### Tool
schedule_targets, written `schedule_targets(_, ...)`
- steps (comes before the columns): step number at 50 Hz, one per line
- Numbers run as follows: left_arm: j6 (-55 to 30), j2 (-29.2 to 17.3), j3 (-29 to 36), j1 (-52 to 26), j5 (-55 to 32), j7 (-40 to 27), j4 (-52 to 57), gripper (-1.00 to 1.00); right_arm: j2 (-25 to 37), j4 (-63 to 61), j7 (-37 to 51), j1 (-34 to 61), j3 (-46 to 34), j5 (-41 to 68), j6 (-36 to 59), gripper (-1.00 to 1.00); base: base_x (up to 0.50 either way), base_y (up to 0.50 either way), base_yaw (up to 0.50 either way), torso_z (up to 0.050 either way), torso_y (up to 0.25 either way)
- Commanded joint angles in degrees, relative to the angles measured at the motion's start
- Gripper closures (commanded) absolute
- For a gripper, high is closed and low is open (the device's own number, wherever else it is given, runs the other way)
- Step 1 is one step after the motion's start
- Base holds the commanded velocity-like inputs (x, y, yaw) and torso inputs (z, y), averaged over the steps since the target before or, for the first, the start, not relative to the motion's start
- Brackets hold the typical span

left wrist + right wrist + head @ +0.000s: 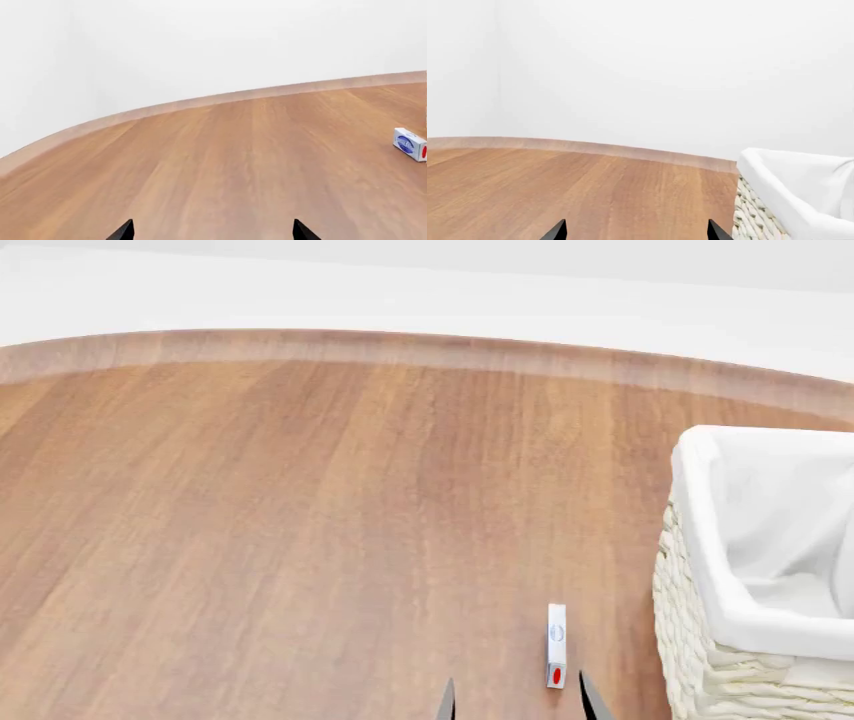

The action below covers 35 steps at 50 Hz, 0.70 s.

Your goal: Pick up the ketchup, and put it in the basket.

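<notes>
I have both arms held low over the wooden counter (307, 520). The left tool (212, 231) and right tool (635, 231) each show two black tips spread wide apart, gripping nothing. I cannot see the ketchup in any view. The basket (694, 640) stands upright at my right, liner folded over its rim. A small white box (557, 645) lies flat just beside it, long axis pointing away from me.

Basket (747, 570) at table's (294, 520) right; small box (557, 645) just left of it.
</notes>
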Motion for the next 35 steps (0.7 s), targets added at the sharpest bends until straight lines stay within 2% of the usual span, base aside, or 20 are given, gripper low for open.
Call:
schedule_targets(1,4.71,-7.14,6.2,1.25,-2.04,-9.16,-6.31,-1.0,0.21,0.34,0.45,0.11,-0.12,0.15,-0.17,-1.0,0.0,0.0,0.0,0.0,0.0)
schedule_targets(4,7.33,-6.35,6.49,0.99,-2.58,-9.25,-12.32,-1.0,0.23,0.34,0.53,0.09,-0.42,0.02,-0.14,-1.0,0.0,0.0,0.0,0.0,0.0)
schedule_targets(6,7.74,-7.14,6.38,1.53,-2.98,-9.72,-11.55,-1.0,0.21,0.59,0.53,0.12,-0.46,0.07,-0.23,-1.0,0.0,0.0,0.0,0.0,0.0)
schedule_targets(8,8.03,-8.16,6.52,1.23,-8.53,-8.64,-11.81,-1.0,0.22,0.64,0.58,0.22,-0.64,-0.05,-0.11,-1.0,0.0,0.0,0.0,0.0,0.0)
schedule_targets(10,9.24,-8.49,5.6,1.5,-5.4,-10.25,-13.07,-1.0,0.32,0.46,0.62,0.18,-0.47,0.24,-0.07,-1.0,0.0,0.0,0.0,0.0,0.0)
schedule_targets(12,9.93,-8.96,5.96,1.08,-8.88,-9.21,-14.62,-1.0,0.3,0.71,0.68,0.21,-0.54,0.25,-0.22,-1.0,0.0,0.0,0.0,0.0,0.0)
schedule_targets(16,11.95,-8.77,6.0,0.59,-8.99,-9.03,-17.12,-1.0,0.32,0.78,0.78,0.17,-1.0,0.0,-0.24,-1.0,0.0,0.0,0.0,0.0,0.0)
schedule_targets(21,19.03,-8.45,7.52,-1.63,-11.98,-3.53,-24.1,-1.0,0.42,0.91,0.86,0.28,-0.91,0.35,-0.29,-1.0,0.0,0.0,0.0,0.0,0.0)
schedule_targets(23,21.69,-7.72,8.43,-3.27,-16.49,-0.05,-27.79,-1.0,0.45,0.99,0.91,0.29,-1.09,0.21,-0.31,-1.0,0.0,0.0,0.0,0.0,0.0)
schedule_targets(27,26.0,-6.53,8.91,-4.46,-16.74,2.99,-32.45,-1.0,0.48,1.16,1.0,0.34,-1.21,0.28,-0.38,-1.0,0.0,0.0,0.0,0.0,0.0)
schedule_targets(29,26.42,-5.8,8.78,-5.16,-15.09,2.91,-34.42,-1.0,0.49,1.24,1.07,0.37,-1.38,0.17,-0.39,-1.0,0.0,0.0,0.0,0.0,0.0)
schedule_targets(35,28.58,-4.96,10.17,-6.65,-19.92,6.95,-37.09,-1.0,0.64,1.2,1.21,0.37,-1.45,0.34,-0.36,-1.0,0.0,0.0,0.0,0.0,0.0)
